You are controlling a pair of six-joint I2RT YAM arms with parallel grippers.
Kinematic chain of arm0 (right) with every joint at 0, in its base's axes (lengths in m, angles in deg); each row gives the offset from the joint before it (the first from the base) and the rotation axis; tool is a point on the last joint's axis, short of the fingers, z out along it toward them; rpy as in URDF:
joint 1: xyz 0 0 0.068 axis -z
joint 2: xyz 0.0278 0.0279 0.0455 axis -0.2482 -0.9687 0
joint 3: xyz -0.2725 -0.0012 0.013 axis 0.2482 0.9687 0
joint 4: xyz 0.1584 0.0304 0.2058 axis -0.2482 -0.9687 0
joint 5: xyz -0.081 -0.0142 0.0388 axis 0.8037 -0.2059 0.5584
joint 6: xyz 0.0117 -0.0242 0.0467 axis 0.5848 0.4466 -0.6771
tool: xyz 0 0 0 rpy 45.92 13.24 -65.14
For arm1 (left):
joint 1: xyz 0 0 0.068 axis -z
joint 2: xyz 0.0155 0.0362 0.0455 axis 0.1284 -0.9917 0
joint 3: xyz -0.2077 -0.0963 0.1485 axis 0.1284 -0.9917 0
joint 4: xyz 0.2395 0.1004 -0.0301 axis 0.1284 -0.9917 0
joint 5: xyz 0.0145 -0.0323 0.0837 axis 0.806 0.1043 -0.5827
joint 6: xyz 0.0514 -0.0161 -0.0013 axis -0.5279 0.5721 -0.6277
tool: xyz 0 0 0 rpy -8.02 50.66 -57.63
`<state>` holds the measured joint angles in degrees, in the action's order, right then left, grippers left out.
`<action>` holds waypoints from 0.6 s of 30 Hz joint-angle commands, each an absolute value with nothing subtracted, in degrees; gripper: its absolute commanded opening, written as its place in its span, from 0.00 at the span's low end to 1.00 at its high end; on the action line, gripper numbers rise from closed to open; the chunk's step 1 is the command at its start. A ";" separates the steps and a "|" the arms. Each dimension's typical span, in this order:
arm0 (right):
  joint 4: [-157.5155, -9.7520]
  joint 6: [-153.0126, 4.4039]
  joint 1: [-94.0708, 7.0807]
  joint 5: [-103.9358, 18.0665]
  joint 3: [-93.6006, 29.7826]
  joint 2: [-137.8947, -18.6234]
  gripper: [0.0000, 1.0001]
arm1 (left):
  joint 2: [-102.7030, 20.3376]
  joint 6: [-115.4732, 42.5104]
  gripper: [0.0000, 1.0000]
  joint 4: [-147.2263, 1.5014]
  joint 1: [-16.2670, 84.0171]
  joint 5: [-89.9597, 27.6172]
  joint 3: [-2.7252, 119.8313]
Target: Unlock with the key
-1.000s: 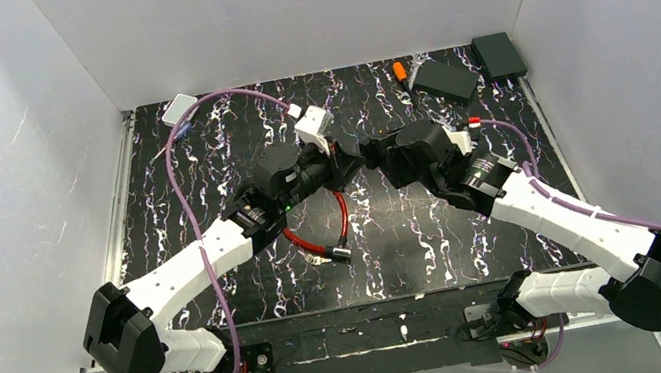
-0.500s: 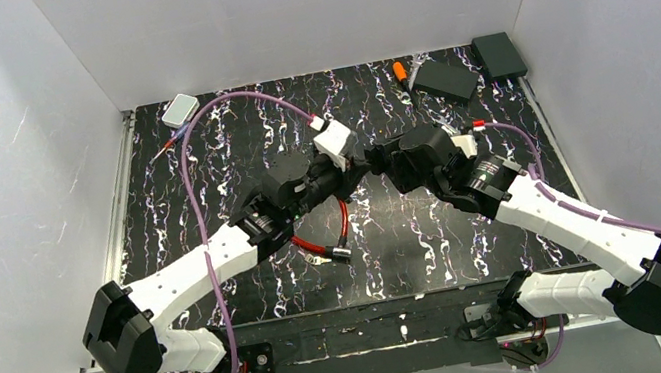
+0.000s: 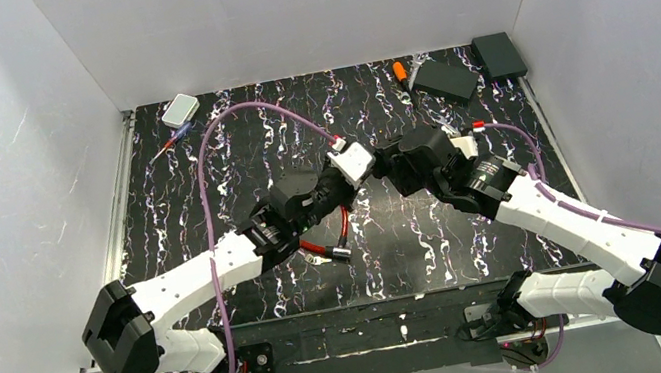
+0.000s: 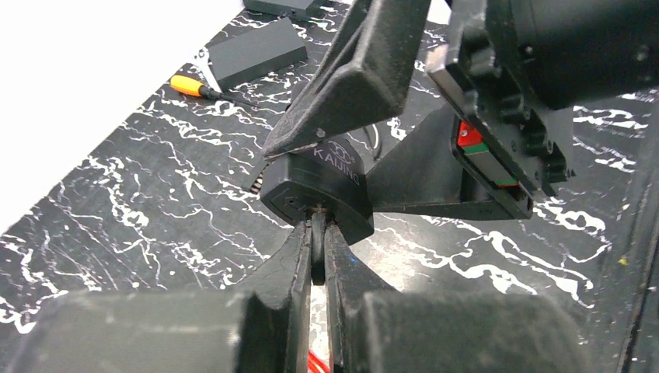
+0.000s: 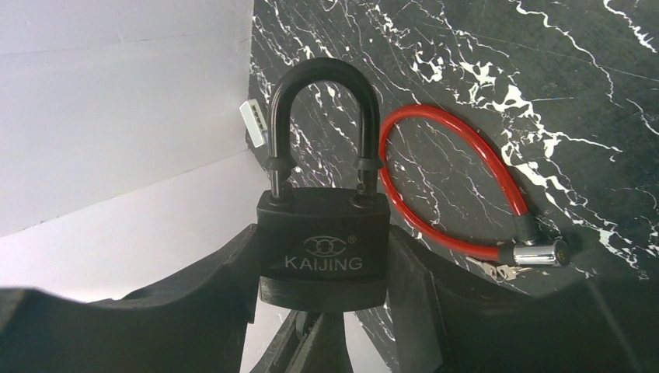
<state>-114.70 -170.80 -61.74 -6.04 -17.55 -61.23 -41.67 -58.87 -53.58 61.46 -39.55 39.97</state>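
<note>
Mid-table, between the two arms, the right gripper (image 5: 322,273) was clamped on the flanks of the black padlock (image 5: 322,233), holding it off the table (image 5: 482,54) with the shackle (image 5: 322,78) pointing away and popped up out of the body, so by the look of it unlocked. From the left, the left gripper (image 4: 315,233) was pinched shut on the thin key (image 4: 317,256), whose tip met the keyhole in the padlock's underside; how deep the blade sat could not be made out. A red cable lock (image 5: 458,186) lay on the marbled surface just near of the pair, apart from both. The turn looked like the risky part. The key was held by a narrow edge, so a twist could make it slip between the pads instead of rotating the cylinder. The padlock was gripped only by its smooth sides and might swivel with the key if the right fingers gave. Any tilt between wrist and keyhole could bind or bend the blade, and a half-seated key would simply refuse to turn.
</note>
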 commanded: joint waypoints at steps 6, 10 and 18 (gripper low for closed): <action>-107.98 -167.08 -67.37 -15.42 -19.99 -55.48 0.01 | -37.76 -65.23 0.89 -50.29 62.67 -44.95 36.12; -106.33 -163.93 -67.28 -11.79 -17.82 -52.63 0.01 | -31.82 -59.44 0.98 -51.02 62.49 -45.06 33.86; -106.68 -159.71 -67.28 -11.13 -16.90 -50.58 0.01 | -29.01 -36.30 0.83 -51.99 60.22 -42.59 34.72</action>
